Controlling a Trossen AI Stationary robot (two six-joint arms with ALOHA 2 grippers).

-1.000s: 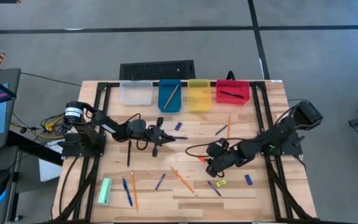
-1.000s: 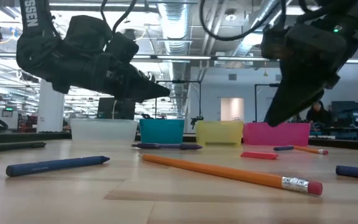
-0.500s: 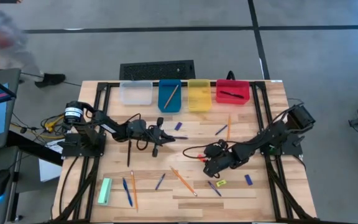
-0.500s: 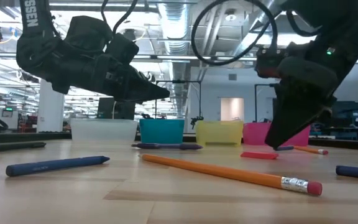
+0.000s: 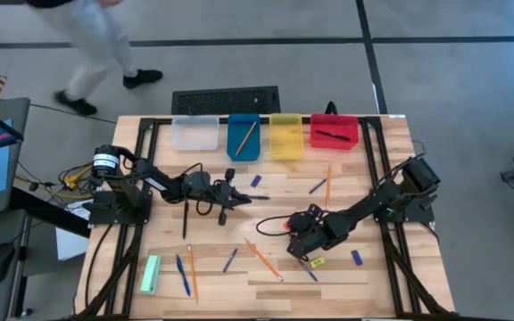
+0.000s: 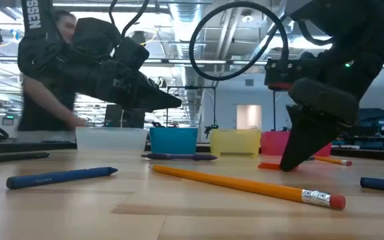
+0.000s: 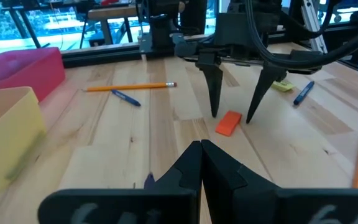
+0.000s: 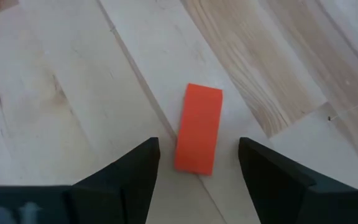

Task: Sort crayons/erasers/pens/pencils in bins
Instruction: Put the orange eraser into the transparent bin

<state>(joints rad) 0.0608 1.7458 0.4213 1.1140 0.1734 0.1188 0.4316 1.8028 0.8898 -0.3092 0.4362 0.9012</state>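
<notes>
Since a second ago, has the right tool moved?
Yes. The right tool has come down and shifted away from the red bin, now straddling the orange-red eraser.

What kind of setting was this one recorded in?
Probably a robotics lab or workshop: exposed ceiling ducts over open floor, a wooden table with two arms mounted, and a person walking past.

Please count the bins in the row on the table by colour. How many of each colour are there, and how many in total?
clear bin: 1
blue bin: 1
yellow bin: 1
red bin: 1
Total: 4
</notes>
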